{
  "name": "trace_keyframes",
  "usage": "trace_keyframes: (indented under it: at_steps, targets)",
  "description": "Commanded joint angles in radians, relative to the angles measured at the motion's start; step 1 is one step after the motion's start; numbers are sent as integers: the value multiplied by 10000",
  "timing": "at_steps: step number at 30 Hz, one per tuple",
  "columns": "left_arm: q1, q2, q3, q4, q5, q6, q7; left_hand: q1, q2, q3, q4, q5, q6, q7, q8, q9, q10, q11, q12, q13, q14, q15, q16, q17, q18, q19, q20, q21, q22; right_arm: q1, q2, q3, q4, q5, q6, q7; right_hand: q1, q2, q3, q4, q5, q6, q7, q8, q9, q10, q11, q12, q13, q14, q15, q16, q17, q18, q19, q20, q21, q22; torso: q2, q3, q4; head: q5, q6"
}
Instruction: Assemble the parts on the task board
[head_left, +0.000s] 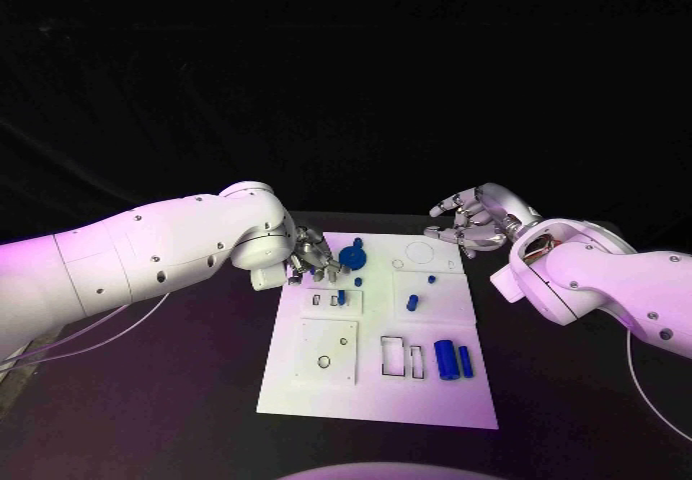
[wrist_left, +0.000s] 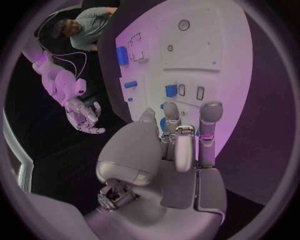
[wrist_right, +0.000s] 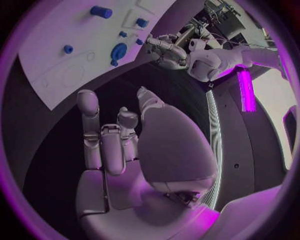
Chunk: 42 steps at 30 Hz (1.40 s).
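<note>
My left hand (head_left: 309, 262) hangs over the far left corner of the task board (head_left: 433, 400), fingers pointing down at the board beside the round blue disc part (head_left: 355, 258). From my left wrist I see those fingers (wrist_left: 210, 120) held apart above the white surface, with a blue part (wrist_left: 162, 123) partly hidden behind them; I cannot tell whether they pinch it or merely stand over it.

My right hand (head_left: 470, 222) floats off the board, just past its far right corner, over the black table (head_left: 173, 420). Its fingers (wrist_right: 87, 107) are loosely spread and curved, with nothing between them.

On the task board, taking the disc as the mark: a small blue peg (head_left: 430, 279) and a short blue piece (head_left: 413, 301) lie toward the board's middle right, nearer me than the disc. A small blue piece (head_left: 340, 296) stands in the group of slots nearer me on the disc's side. Much nearer me still, toward the board's near right part, two blue cylinders (head_left: 446, 359) lie side by side, next to two narrow rectangular outlines (head_left: 392, 356). A square plate outline with a small round hole (head_left: 325, 361) sits on the near left part. A faint circular recess (head_left: 420, 252) marks the far right corner, level with the disc
</note>
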Motion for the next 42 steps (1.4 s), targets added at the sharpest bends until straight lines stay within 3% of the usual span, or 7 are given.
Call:
trace_keyframes:
  at_steps: [1,7,13,17,31,42]
  targets:
    - [29,110,-13,-77,-234,906,-368,163,58,138,-12,18,-81,20,-16,-19,-57,20,112,64,1040,75,34,2628,157,177,27,-52,-9,2,-8,0,-22,6,8,-129,-64,-34,48,2,57,-79,-13,48,-11,-87,-14,-46,-35,182,-92,-52,-24,106,-89,3,-54,-13,15,0,-2,16,-24]
    - [40,318,-60,-244,-316,1132,-392,145,33,141,-7,67,90,-30,114,-10,646,-23,1216,1236,1040,54,34,2628,26,628,14,324,653,2,-40,-5,-70,0,-10,-191,-78,-43,48,6,75,-78,-13,54,-13,-96,-14,-68,-65,181,-92,-61,-34,106,-84,3,-64,-18,24,-18,-6,35,-60]
    - [43,501,-151,-446,-413,1244,-411,-68,3,19,-3,-77,91,-17,122,-33,798,-14,1551,1558,1040,58,34,2628,-11,756,9,423,841,2,-36,-8,-135,-2,0,-138,30,-195,56,-37,125,-79,-15,104,-21,-390,-13,-424,-521,91,-88,-223,-313,158,-220,7,-420,-272,26,-10,-29,24,-101]
    - [43,591,-204,-557,-481,1332,-429,-296,21,-151,-9,-325,341,-101,459,141,915,-69,1867,1847,1040,22,34,2628,-31,843,-15,482,989,2,-28,-10,-186,-14,-33,-113,78,-239,78,-14,138,-120,-8,133,-31,-870,-7,-1059,-1300,17,-82,-343,-495,193,-326,13,-692,-454,29,-17,-14,9,-114]
    - [40,720,-229,-688,-633,1589,-482,-412,30,-255,-4,-414,300,-112,588,252,926,-83,1951,1913,1040,5,34,2628,-40,868,-34,498,1045,2,8,-13,-246,-66,-76,-107,107,-256,86,-9,214,-212,8,116,-51,-901,5,-1156,-1427,23,-75,-344,-474,190,-315,18,-730,-471,40,-17,-27,10,-254]
    - [30,901,-240,-907,-526,1774,-503,-409,-25,-312,-20,-458,250,-114,626,294,876,-84,1923,1859,1040,4,34,2628,-33,853,-38,467,1010,1,37,-16,-269,-71,-55,-148,98,-246,93,1,279,-212,9,132,-49,-892,6,-1173,-1462,20,-73,-354,-487,190,-309,20,-748,-480,67,-6,-29,10,-287]
